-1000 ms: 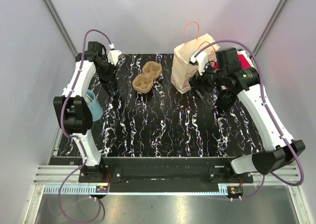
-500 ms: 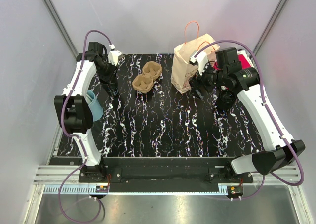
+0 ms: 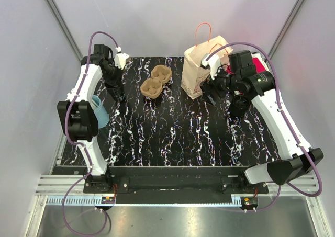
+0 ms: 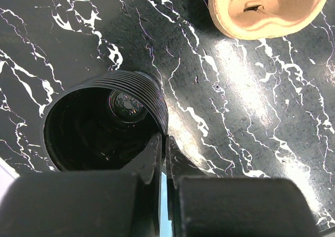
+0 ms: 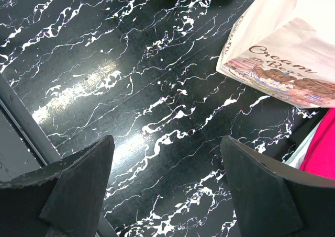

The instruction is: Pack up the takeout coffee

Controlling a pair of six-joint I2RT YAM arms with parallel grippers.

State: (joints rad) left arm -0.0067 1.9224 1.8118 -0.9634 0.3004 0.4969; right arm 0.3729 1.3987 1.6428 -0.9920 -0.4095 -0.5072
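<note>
The left gripper was pinched almost shut on the wall of the black cup, one finger inside the rim and one outside. That put the cup just beneath the wrist at the far left of the table (whether its base touched the surface I could not tell). The cup carrier lay to the robot's right of the cup, near but apart, with bare marble between them. In the left wrist view a large part of one well showed, at the upper right. The carrier's long axis ran on a diagonal, one well nearer the left arm and the other farther back toward the paper bag. The left arm was clearly the nearer of the two, and I judged the coming move to be a short carry rightward to bring the cup over that nearer well. The cup looked upright, lidless, ribbed on the outside, dark and seemingly empty within. The right gripper was spread wide and held nothing, hovering over the table just beside the bag's printed side
</note>
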